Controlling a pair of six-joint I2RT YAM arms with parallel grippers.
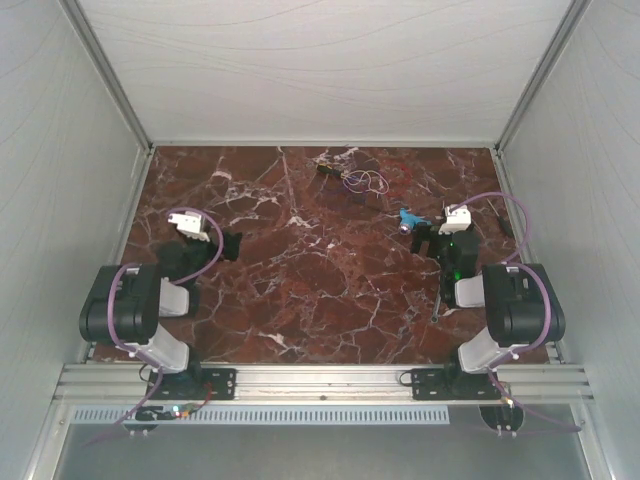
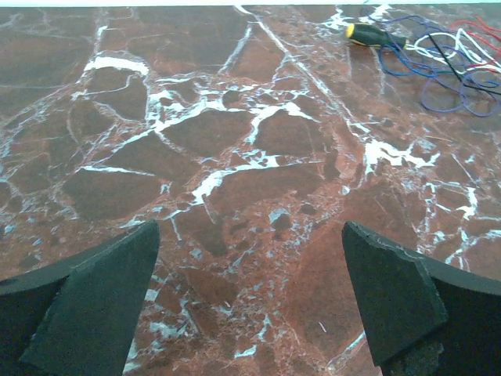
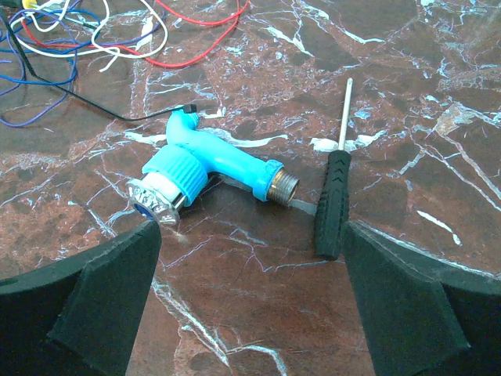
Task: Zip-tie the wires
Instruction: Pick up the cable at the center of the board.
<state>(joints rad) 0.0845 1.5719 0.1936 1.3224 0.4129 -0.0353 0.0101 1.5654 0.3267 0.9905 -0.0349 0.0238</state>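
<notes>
Purple, whitish, red wires sprawl left-to-right (far side); left gripper and right gripper gape empty.

No text, label, brand name or number can be read in any view. The blue tap and the black-handled screwdriver at its 3 o'clock show no legible marking.

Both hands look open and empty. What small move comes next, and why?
Probably ease the right hand forward and to its left, toward the wires. It is open, empty and nearer them than the left hand, but a blue tap and a screwdriver lie just ahead.
</notes>
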